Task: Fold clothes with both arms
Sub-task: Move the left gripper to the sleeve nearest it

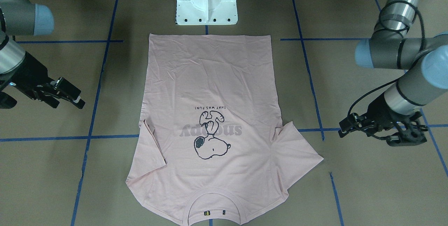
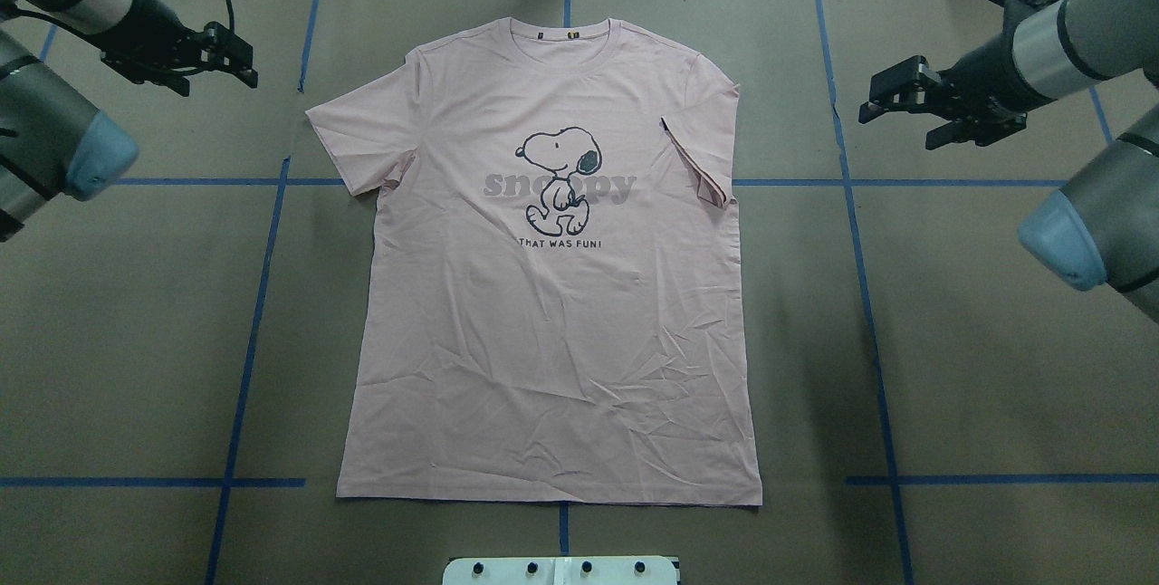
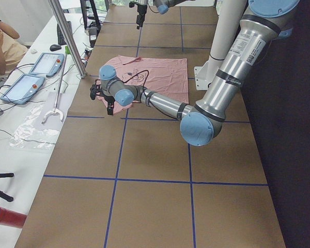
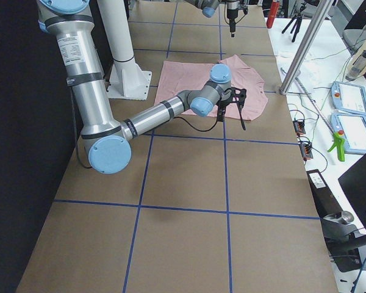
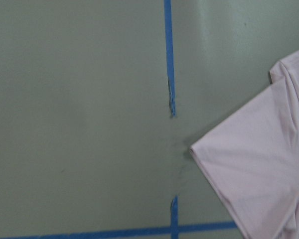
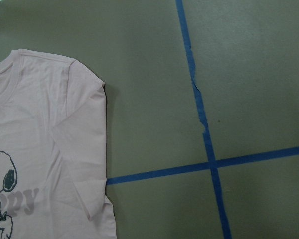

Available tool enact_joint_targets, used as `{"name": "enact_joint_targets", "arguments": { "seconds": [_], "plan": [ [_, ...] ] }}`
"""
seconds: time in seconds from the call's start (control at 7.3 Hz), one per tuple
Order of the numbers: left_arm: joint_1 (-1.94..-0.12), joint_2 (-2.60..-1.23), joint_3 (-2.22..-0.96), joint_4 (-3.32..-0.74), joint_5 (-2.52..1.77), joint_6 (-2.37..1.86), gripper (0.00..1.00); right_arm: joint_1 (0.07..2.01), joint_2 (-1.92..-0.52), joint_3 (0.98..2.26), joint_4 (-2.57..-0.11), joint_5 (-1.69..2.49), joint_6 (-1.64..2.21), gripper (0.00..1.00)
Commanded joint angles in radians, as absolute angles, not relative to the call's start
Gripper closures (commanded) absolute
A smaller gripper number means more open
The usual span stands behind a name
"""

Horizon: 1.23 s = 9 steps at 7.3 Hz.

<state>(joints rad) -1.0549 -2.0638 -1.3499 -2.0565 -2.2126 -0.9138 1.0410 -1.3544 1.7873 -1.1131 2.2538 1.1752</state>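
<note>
The pink T-shirt lies flat and print up on the brown table, collar at the far side. Its Snoopy print faces up. The sleeve on my left is spread out; the sleeve on my right is folded in over the body. My left gripper hovers open and empty to the left of the spread sleeve. My right gripper hovers open and empty to the right of the folded sleeve. The left wrist view shows the sleeve corner; the right wrist view shows the shoulder and folded sleeve.
The white pedestal base stands just behind the shirt's hem. Blue tape lines grid the table. An operator and tablets are at a side bench beyond the far edge.
</note>
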Motion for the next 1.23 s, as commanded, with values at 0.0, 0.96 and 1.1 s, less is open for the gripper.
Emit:
{"name": "enact_joint_targets", "arguments": {
  "seconds": [0.0,0.96,1.1],
  "plan": [
    [-0.97,-2.14,-1.231,-2.169,-2.104,-0.994,0.06,1.048,-1.434,1.857,-1.112,2.256,1.167,0.0],
    [-0.934,-2.197,-1.091,-2.266,-1.991,-0.992,0.32,1.052,-1.445,1.852,-1.112,2.244,1.169,0.0],
    [-0.933,-2.195,-1.091,-2.266,-1.991,-0.992,0.36,1.052,-1.445,1.852,-1.112,2.244,1.169,0.0]
  ]
}}
